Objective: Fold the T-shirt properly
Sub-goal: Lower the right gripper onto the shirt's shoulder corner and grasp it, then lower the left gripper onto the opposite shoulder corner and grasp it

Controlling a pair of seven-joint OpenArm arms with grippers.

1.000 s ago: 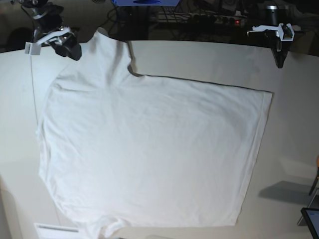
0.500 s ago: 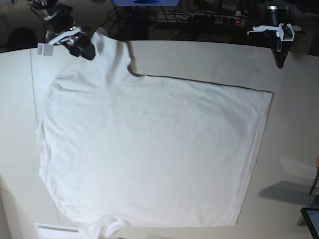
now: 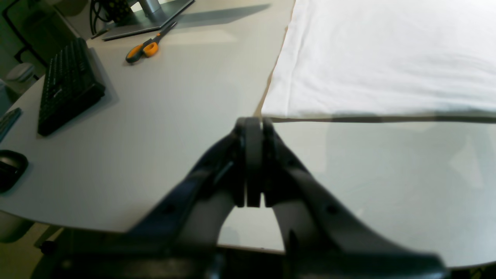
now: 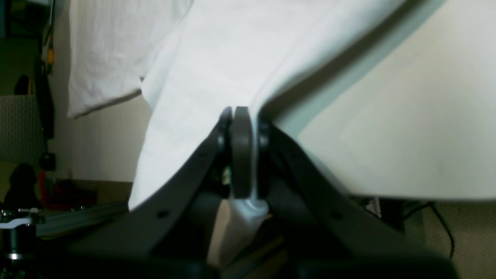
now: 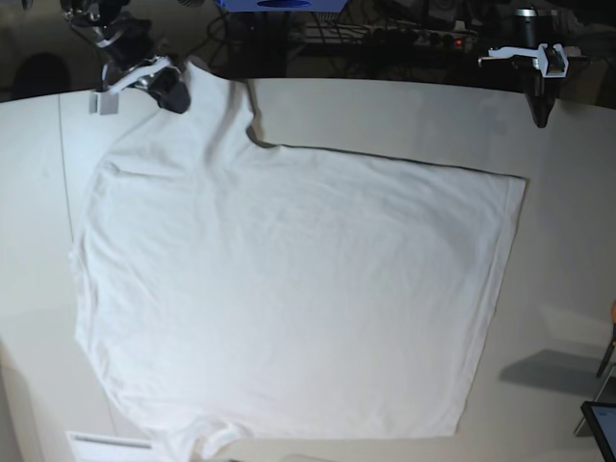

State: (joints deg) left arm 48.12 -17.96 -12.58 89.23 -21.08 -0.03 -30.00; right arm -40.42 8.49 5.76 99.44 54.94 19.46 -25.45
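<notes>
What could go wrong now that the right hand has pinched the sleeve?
1. The right hand grips only the sleeve edge of the T-shirt; the cloth might slip out when pulled.
2. The left hand is shut and empty above bare table beside the hem corner, so nothing pins the shirt; a one-sided pull may drag or bunch it.
3. A wide sweep could reach the scissors or keyboard.

**Arm and gripper posture**

The right gripper [image 4: 242, 155] is pinching white cloth between closed jaws at the far table edge. The left gripper [image 3: 254, 162] is hanging above the opposite far corner, pointing downward, its jaws pressing together and gripping nothing.
</notes>
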